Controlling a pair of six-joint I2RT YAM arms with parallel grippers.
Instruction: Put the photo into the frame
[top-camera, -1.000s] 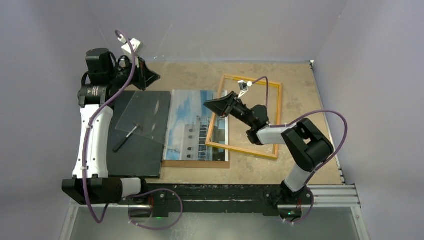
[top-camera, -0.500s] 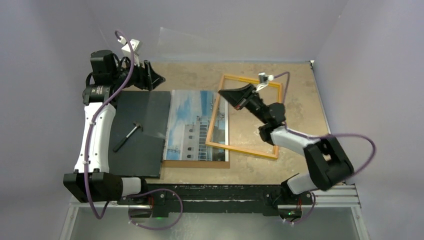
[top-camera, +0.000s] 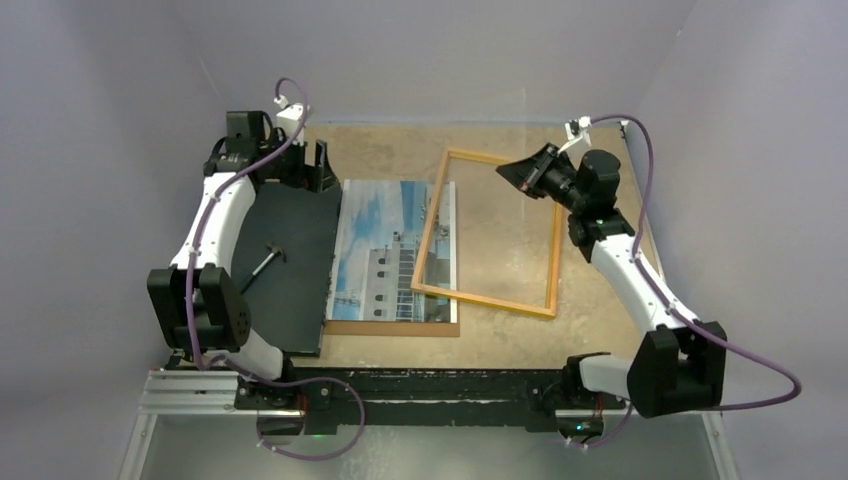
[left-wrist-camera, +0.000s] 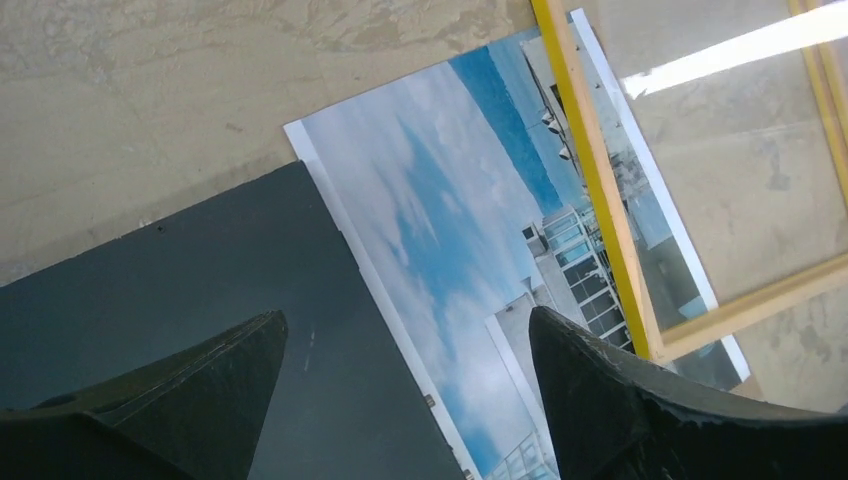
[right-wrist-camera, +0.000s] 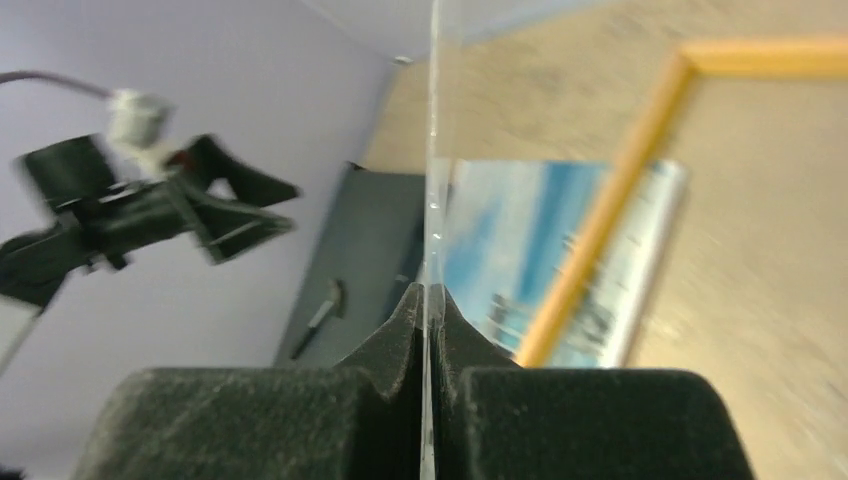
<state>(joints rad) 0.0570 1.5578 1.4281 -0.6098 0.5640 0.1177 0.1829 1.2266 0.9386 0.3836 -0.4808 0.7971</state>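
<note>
Photo (top-camera: 383, 240) (white building, cloudy blue sky)

Right pincer (right-wrist-camera: 428, 300) clamped on clear pane (right-wrist-camera: 435, 120) seen edge-on, photo (right-wrist-camera: 510, 240) under yellow frame (right-wrist-camera: 760, 57) beyond

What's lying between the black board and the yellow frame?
The photo lies there, beside the black board, its right edge under the frame; clearest in the top view.
</note>
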